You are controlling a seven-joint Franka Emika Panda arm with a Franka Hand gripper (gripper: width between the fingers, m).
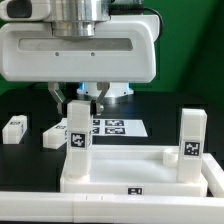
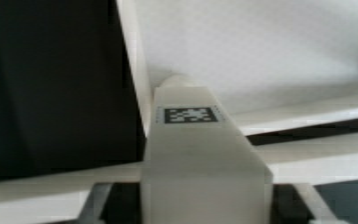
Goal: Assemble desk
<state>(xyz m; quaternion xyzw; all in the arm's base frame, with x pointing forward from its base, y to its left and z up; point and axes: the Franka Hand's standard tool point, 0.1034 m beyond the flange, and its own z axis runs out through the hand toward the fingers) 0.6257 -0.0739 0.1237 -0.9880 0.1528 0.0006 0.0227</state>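
- Tabletop panel (image 1: 130, 168) of the desk lies flat at the front of the black table (image 1: 30, 105), rim up. This puts its corner sockets where the arm can reach them from above.
- As a shallow tray it holds two upright legs, one at each front corner. Its middle is bare, and I cannot see whether either leg is fully seated.
- Gripper (image 1: 86, 98) hangs straight down over the corner on the exterior view's left. In the wrist view its dark fingers lie against both sides of the gripped leg (image 1: 76, 135) (image 2: 197, 150), so I judge them clenched on it. An upright hold suits pressing or twisting the leg into its socket.
- Marker board (image 1: 112, 127) lies behind the panel and carries only its tags.
- Second standing leg (image 1: 192, 135) stands alone at the exterior view's right corner.
- Two loose legs (image 1: 14, 128) (image 1: 54, 133) lie on the table towards the exterior view's left, clear of the panel and probably waiting for the back corners.
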